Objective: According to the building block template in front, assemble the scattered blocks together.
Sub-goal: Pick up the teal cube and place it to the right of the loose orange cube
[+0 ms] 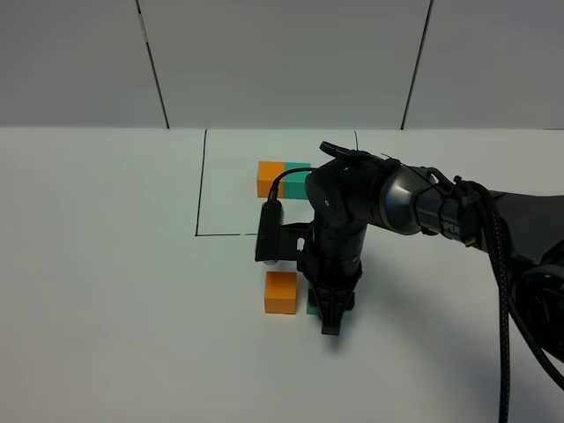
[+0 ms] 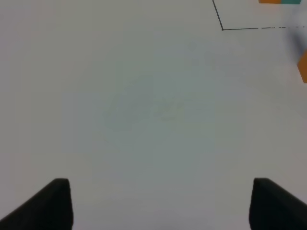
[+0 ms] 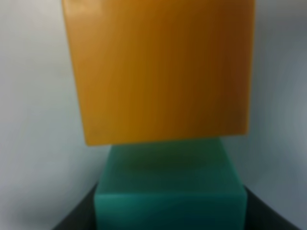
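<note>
The template [image 1: 284, 179], orange left and teal right, lies inside the black outline at the back. The loose orange cube [image 1: 280, 292] sits on the table in front of it. The loose teal cube [image 1: 312, 307] shows only as a sliver a small gap to the right of the orange cube, mostly hidden by my right gripper [image 1: 330, 319], which points straight down over it. In the right wrist view the teal cube [image 3: 168, 191] sits between the dark fingers [image 3: 76, 218], held, and is close to the orange cube [image 3: 158, 72]. My left gripper [image 2: 160, 206] is open over bare table.
A black outline [image 1: 201, 185] is drawn on the white table around the template. The right arm's cable and wrist camera [image 1: 269, 231] hang just behind the orange cube. The left wrist view catches the outline corner [image 2: 222, 28] and the orange cube's edge [image 2: 303, 67].
</note>
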Action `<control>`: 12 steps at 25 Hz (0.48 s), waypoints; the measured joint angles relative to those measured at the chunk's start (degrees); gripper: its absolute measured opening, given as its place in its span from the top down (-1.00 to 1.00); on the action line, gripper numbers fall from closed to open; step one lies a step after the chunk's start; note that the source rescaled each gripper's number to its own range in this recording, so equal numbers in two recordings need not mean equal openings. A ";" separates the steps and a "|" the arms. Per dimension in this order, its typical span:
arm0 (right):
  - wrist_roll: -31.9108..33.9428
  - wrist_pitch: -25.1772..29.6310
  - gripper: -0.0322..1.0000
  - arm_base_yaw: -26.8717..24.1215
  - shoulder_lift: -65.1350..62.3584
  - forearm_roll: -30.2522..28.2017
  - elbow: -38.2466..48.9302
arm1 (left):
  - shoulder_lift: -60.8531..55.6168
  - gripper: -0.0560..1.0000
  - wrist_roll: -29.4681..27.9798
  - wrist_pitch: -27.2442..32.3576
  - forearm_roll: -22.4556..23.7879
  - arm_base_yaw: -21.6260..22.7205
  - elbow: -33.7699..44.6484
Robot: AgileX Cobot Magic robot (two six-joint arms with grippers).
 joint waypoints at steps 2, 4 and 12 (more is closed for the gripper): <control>-0.19 0.00 0.93 0.00 0.11 0.00 0.00 | 0.00 -0.22 0.00 0.00 0.00 0.00 0.00; -0.41 0.00 0.93 0.07 0.29 0.00 -0.11 | 0.00 -0.22 0.00 0.00 0.00 0.00 0.00; -0.98 0.24 0.93 0.54 0.46 -0.51 -0.54 | 0.00 -0.22 0.00 0.00 0.00 0.00 0.00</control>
